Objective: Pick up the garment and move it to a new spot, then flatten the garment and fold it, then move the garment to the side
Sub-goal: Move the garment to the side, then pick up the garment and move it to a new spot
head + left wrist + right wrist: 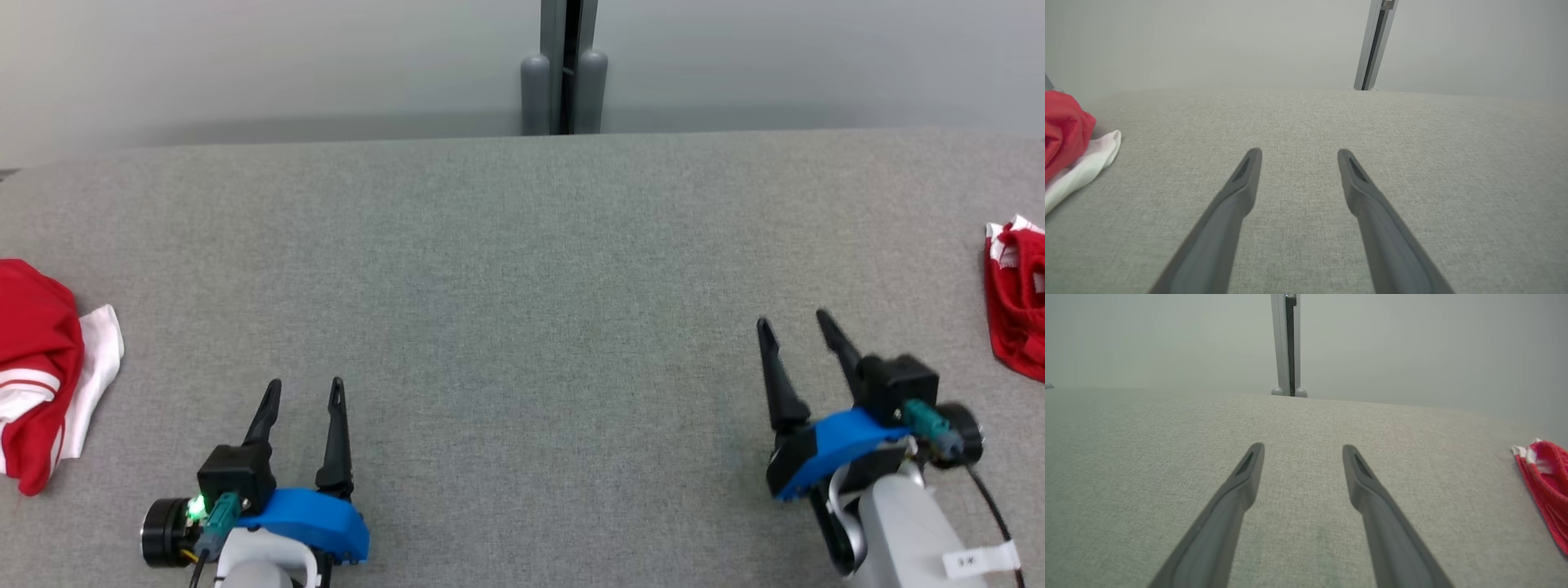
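The red and white garment (37, 359) lies crumpled at the left edge of the desk (522, 286). It is well apart from the left tool (306, 384), which hangs near us with its fingers spread and nothing between them. A second red garment (1016, 302) sits bunched at the right edge, beyond the right tool (792, 318), which is also wide open and empty.

We judge the first risk to be choosing the wrong piece, since two similar red heaps lie at opposite ends. The head view cuts off both heaps, so we cannot tell how close either lies to the desk's side. A careless pull could drag the cloth over that side. On the left heap, red cloth lies over white, so a shallow pinch may lift one layer and leave the rest trailing or twisted.

The head view lets us compare both heaps and both tools together, with the grey post (563, 73) at the far side. From low down, the left wrist view shows the white flap reaching toward the middle. The right wrist view shows the right heap's white trim at its far end.
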